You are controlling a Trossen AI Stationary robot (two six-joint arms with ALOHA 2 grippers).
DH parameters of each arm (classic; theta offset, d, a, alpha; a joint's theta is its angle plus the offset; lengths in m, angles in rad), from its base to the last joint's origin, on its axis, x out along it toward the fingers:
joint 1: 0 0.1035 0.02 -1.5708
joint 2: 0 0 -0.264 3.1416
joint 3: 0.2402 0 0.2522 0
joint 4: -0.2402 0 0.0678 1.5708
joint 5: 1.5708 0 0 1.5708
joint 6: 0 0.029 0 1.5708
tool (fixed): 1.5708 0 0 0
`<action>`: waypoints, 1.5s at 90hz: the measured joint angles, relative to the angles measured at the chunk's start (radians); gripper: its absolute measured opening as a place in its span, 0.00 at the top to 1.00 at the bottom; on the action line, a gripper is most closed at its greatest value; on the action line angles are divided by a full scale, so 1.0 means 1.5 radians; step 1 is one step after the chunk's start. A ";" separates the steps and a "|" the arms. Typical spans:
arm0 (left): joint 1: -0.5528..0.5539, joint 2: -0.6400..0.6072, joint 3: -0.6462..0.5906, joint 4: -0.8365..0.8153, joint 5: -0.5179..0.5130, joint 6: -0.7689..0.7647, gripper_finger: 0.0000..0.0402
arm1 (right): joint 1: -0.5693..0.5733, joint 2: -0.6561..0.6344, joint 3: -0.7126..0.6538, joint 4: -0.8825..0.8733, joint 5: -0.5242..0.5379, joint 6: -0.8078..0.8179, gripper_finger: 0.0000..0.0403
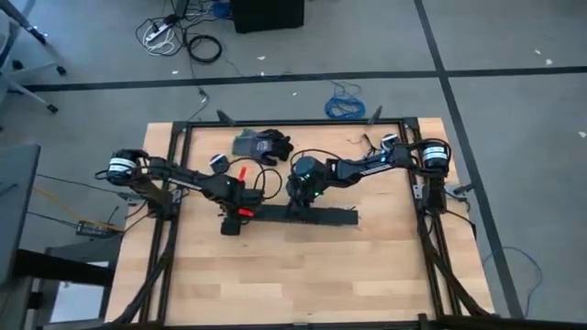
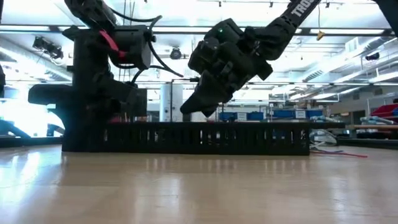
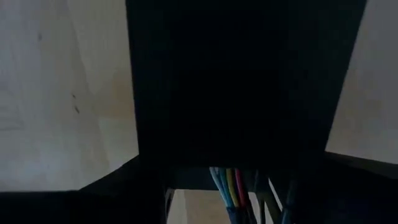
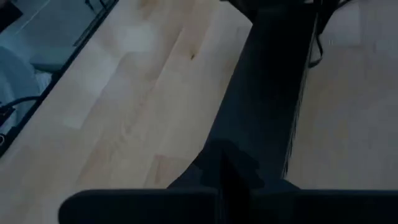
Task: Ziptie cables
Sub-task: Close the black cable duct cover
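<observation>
Both arms reach inward, meeting near table centre. Left arm extends from the left edge, wrist bent down, left gripper (image 1: 235, 218) low at the table surface; finger gap not readable. Right arm stretches in from the far right corner, elbow raised, wrist tilted down and leftward; right gripper (image 2: 198, 107) hangs just above the surface; finger state unclear.

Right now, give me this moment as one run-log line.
left claw: low at left end of long black slotted strip | right claw: over strip's middle | thin coloured cables: by left claw | zip tie: not visible
</observation>
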 joint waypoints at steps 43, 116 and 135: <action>0.001 0.001 -0.001 0.004 0.000 -0.005 0.38 | 0.009 0.014 0.005 -0.090 0.037 0.005 1.00; 0.001 -0.075 -0.016 -0.015 -0.005 -0.016 0.32 | -0.002 0.102 0.089 -0.096 -0.026 -0.013 1.00; 0.001 -0.079 -0.035 -0.029 -0.001 -0.025 0.32 | -0.002 0.102 0.089 -0.096 -0.027 -0.012 1.00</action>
